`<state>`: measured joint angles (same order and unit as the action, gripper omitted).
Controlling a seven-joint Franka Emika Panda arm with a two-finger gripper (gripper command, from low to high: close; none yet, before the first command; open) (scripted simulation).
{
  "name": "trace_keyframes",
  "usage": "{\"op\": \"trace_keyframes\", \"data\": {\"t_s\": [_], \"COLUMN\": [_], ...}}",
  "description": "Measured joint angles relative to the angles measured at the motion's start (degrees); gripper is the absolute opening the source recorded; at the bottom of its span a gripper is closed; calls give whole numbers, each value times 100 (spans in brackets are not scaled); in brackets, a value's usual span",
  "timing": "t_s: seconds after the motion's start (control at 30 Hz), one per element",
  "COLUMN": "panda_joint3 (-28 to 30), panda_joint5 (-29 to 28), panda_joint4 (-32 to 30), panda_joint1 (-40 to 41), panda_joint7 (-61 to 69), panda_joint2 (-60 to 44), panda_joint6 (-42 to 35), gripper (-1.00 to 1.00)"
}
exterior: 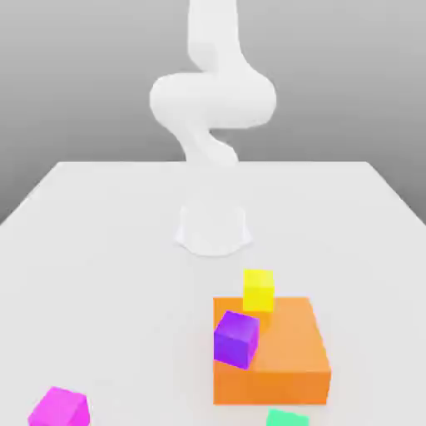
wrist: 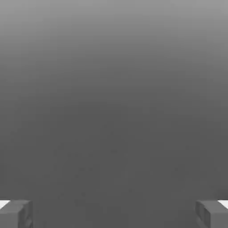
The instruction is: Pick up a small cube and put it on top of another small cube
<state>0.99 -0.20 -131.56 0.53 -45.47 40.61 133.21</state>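
Watching: end effector (wrist: 114,213) fingers wide apart, empty — magenta cube (exterior: 59,409) on desk (exterior: 100,250) looks rigid, light; pinch opposite flat faces.

Smooth white rounded arm (exterior: 212,96) on a white base (exterior: 213,229); 2 grey blocky fingertips (wrist: 15,214).

White table (exterior: 100,250) under flat even light, plain grey backdrop (exterior: 75,75) behind; no walls or windows distinguishable.

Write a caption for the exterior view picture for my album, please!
White robot arm behind a big orange block carrying small yellow and purple cubes; magenta cube waits apart.
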Motion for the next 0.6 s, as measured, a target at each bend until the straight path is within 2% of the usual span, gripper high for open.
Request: {"op": "trace_keyframes", "data": {"t_s": [0.3,0.6], "panda_joint3": [422,813], "panda_joint5": [22,289], "panda_joint4": [81,161], "panda_joint1": [184,459], "panda_joint7": [206,582], "panda_joint2": [-1898,-3773], "panda_joint6": [521,1031], "gripper": [0,0]}}
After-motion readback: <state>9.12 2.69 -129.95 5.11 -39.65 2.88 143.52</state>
